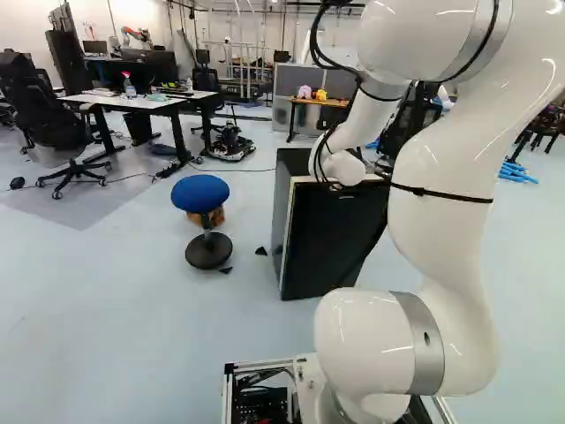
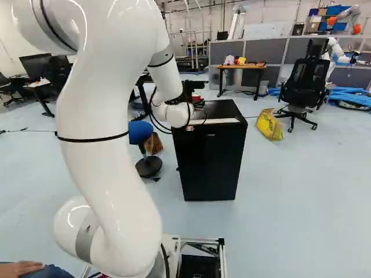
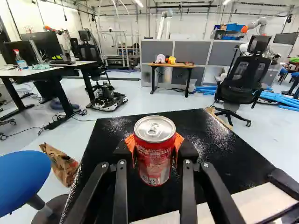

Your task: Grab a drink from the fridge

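In the right base view my gripper point(image 2: 190, 89) is over the top of the black fridge point(image 2: 211, 162), partly hidden by the wrist. The fridge's front looks closed. The wrist view shows the gripper point(image 3: 154, 151) closed around a red drink can point(image 3: 154, 161), an orange pad against either side. The can is upright, its silver lid facing up, over the fridge's dark top point(image 3: 224, 156); whether its base touches that top I cannot tell. A bit of the can's red point(image 2: 196, 97) shows in the right base view. In the left base view the arm hides the gripper.
A blue stool point(image 1: 201, 193) stands beside the fridge, with a brown paper bag point(image 3: 60, 163) near it. Beyond are a small wooden table point(image 2: 242, 67), a black office chair point(image 2: 304, 87), a yellow bag point(image 2: 269, 124) and another robot point(image 2: 333, 52). A hand point(image 2: 22, 267) shows close by the base.
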Tool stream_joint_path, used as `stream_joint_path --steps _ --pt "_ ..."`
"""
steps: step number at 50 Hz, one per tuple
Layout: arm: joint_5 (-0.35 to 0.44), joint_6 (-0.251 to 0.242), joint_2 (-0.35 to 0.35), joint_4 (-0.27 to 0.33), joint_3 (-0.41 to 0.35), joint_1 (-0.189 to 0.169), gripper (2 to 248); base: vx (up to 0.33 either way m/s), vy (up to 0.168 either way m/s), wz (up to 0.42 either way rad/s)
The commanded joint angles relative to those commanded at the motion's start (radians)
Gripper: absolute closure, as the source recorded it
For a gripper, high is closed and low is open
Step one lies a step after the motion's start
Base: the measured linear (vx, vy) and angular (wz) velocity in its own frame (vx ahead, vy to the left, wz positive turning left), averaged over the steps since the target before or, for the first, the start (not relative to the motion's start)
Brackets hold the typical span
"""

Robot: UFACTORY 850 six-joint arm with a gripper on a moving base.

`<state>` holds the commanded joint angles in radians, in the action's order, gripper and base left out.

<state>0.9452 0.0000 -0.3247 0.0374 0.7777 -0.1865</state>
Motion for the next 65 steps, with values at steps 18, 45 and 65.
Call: stream_joint_path --steps 18,45,65 --pt "-0.013 0.0 0.106 -0.007 -0.121 0.033 150 0.0 0.0 0.0" --pt "-0.038 0.0 0.314 -0.019 -0.359 0.097 150 0.0 0.0 0.0" --pt "-0.054 0.0 0.446 -0.028 -0.51 0.138 150 0.0 0.0 0.0"
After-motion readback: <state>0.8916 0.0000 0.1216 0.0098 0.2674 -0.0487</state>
